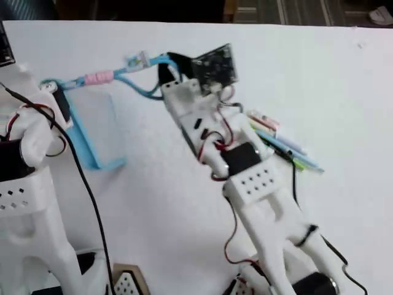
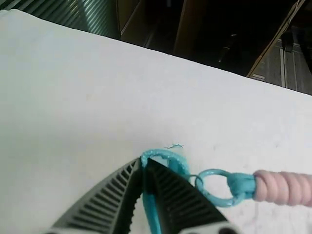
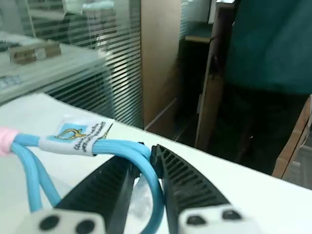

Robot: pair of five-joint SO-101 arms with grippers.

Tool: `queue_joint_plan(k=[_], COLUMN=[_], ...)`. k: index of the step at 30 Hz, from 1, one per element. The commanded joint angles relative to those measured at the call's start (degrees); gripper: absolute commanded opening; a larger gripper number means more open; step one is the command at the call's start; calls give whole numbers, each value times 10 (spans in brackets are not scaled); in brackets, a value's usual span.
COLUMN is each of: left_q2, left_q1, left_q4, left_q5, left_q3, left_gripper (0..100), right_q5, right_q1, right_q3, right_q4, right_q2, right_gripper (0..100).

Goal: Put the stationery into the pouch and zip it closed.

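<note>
A clear pouch (image 1: 92,120) with blue edging lies flat at the left of the table. My left gripper (image 1: 52,89) is shut on its blue corner (image 2: 152,209), beside a blue ring (image 2: 214,186) and a pink coil (image 2: 285,187). From there a blue cord strap (image 1: 138,74) runs right past the pink coil (image 1: 98,78) to my right gripper (image 1: 169,61). That gripper (image 3: 151,151) is shut on the cord's loop (image 3: 155,187), close to a white label (image 3: 75,136). The stationery (image 1: 282,144), several pens and a small eraser-like piece, lies on the table right of the right arm.
The white table (image 1: 319,74) stretches open at the back right. The right arm's body (image 1: 245,178) crosses the middle, partly covering the pens. The left arm's white base (image 1: 24,203) and black cable (image 1: 86,184) stand at the front left.
</note>
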Motion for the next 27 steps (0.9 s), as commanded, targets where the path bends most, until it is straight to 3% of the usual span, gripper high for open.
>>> queue_joint_plan(k=[1, 5, 13, 27], left_q2=[29, 29, 26, 25], left_q1=[4, 3, 3, 2], left_q4=[0, 1, 2, 26], left_q5=[-2, -2, -1, -2], left_q3=[16, 12, 11, 11], left_gripper=[27, 27, 27, 27], right_q5=[-5, -5, -8, -9], right_q1=[25, 36, 172, 186], right_q3=[-6, -8, -64, -227], right_q4=[11, 17, 18, 22], right_q2=[-75, -130, -146, -145], right_gripper=[16, 16, 16, 16])
